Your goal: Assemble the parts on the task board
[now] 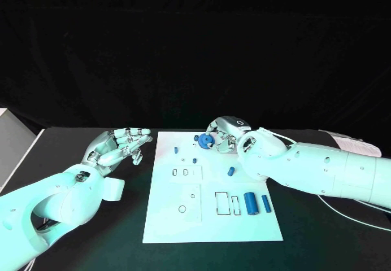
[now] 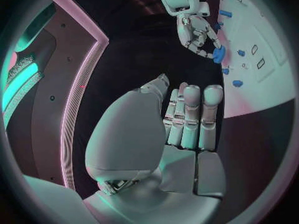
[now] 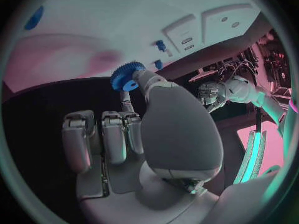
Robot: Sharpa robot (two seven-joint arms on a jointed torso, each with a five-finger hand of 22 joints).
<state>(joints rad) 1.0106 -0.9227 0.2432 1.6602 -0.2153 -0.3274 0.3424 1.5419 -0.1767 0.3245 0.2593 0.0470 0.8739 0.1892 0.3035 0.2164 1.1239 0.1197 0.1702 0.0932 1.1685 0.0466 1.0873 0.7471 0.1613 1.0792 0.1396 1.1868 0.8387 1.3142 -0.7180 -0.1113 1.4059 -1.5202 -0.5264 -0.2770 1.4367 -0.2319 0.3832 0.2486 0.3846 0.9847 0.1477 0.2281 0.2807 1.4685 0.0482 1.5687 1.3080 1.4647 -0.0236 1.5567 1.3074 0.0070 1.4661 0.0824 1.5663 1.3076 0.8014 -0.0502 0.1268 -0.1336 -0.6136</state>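
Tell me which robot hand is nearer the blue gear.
Right. The right robot hand pinches the blue gear at the task board's far edge; the left robot hand hovers off the board's left side, holding nothing.

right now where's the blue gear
The blue gear is pinched in the fingers of the right hand, at the far edge of the task board in the head view, a little right of that edge's middle.

The right robot hand (image 3: 146, 134) pinches a blue toothed gear (image 3: 127, 76) at its fingertips above the white task board (image 3: 112, 25).
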